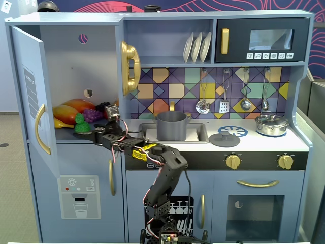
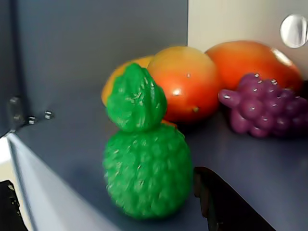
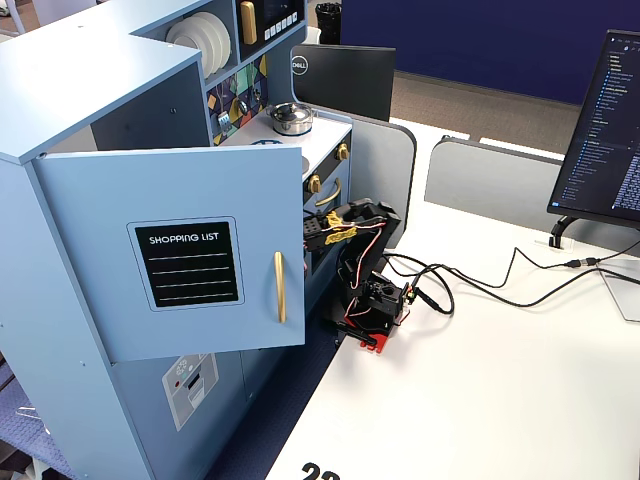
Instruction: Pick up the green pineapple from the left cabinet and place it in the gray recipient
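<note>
The green pineapple (image 1: 80, 123) stands upright on the shelf of the left cabinet (image 1: 71, 61), near the front edge, with the cabinet door (image 1: 29, 96) swung open. In the wrist view the pineapple (image 2: 147, 171) is close, between my two dark fingers: one (image 2: 226, 204) just to its right, the other (image 2: 7, 207) far to its left. My gripper (image 1: 87, 133) (image 2: 103, 180) is open and reaches into the cabinet at shelf level, holding nothing. The gray recipient (image 1: 171, 125) stands in the sink to the right. In a fixed view the open door (image 3: 170, 250) hides the cabinet's inside.
Orange-red fruits (image 2: 185, 82) and a purple grape bunch (image 2: 262, 108) lie just behind the pineapple. A gray lid (image 1: 224, 138) and a shiny silver lidded pot (image 1: 271, 124) sit on the counter. The arm's base (image 3: 375, 300) stands on a white table with cables.
</note>
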Controlling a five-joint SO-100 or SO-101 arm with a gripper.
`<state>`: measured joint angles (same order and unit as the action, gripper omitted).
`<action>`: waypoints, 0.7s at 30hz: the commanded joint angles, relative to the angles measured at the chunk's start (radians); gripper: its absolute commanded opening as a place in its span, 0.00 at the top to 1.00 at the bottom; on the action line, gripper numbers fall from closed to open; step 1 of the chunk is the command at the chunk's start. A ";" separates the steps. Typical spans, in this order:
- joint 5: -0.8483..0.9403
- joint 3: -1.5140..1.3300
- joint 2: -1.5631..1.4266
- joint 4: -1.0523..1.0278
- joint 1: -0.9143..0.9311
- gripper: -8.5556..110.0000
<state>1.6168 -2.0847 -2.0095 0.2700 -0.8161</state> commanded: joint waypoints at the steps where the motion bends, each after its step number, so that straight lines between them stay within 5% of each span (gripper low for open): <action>1: -0.009 0.147 0.089 0.046 0.006 0.57; 10: -0.021 0.341 0.319 0.067 0.041 0.59; 12: 0.012 0.383 0.362 0.071 0.025 0.67; 15: 0.126 0.420 0.400 0.089 -0.012 0.92; 21: 0.215 0.224 0.178 0.278 -0.101 0.93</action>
<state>1.7702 -1.7856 -1.6383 0.4188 -0.8606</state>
